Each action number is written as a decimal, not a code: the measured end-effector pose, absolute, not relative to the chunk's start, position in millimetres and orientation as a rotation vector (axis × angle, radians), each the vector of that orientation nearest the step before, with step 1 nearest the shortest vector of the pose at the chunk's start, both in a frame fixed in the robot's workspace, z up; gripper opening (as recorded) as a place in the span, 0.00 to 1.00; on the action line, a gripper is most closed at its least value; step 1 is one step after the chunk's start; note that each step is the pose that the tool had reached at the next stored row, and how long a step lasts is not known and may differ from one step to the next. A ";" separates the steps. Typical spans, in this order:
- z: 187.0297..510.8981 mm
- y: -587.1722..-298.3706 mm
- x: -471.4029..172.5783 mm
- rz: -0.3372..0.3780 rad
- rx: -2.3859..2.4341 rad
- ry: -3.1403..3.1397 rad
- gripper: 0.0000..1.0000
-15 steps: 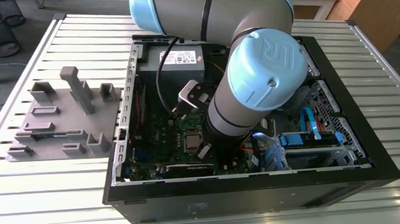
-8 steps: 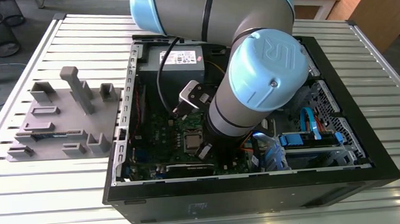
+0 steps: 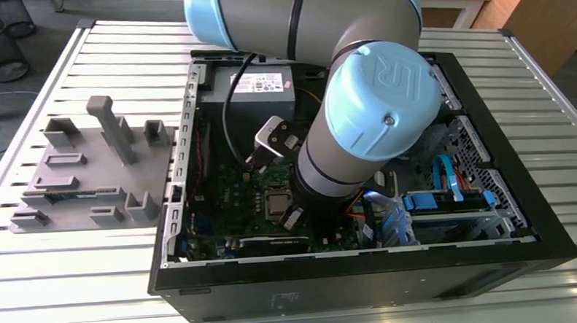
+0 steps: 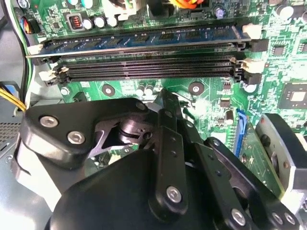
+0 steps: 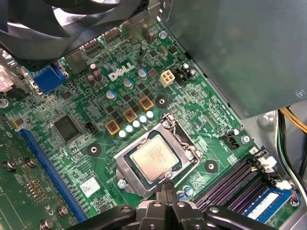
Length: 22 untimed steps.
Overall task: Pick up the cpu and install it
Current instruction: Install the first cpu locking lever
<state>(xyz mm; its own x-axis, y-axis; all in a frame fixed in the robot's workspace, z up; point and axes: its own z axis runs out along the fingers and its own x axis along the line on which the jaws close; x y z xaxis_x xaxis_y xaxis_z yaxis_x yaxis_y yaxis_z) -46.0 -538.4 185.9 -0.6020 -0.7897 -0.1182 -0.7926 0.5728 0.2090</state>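
The cpu [image 5: 156, 157], a small square chip with a silvery top, lies flat in its socket on the green motherboard [image 5: 72, 158], inside the open metal socket frame [image 5: 125, 165]. In the exterior view the cpu [image 3: 273, 204] shows inside the black computer case [image 3: 371, 274], just beside the arm's wrist. My gripper [image 5: 167, 188] hovers just off one edge of the socket, fingers shut together with nothing between them, not touching the chip. In the second wrist view the gripper [image 4: 165, 98] points at the board below the memory slots.
A grey power supply box [image 5: 240, 52] stands close beside the socket. Memory slots [image 4: 144, 67] run along one side and a black fan [image 5: 72, 19] hangs over the board. Blue cables and a drive [image 3: 446, 198] fill the case's right. A grey fixture [image 3: 94, 177] lies outside at left.
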 end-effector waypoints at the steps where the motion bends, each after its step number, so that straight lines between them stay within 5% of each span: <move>1: 185.8 -538.8 -46.1 0.379 -1.396 2.775 0.11; 22: 199.8 -542.2 -46.1 0.378 -1.396 2.775 0.11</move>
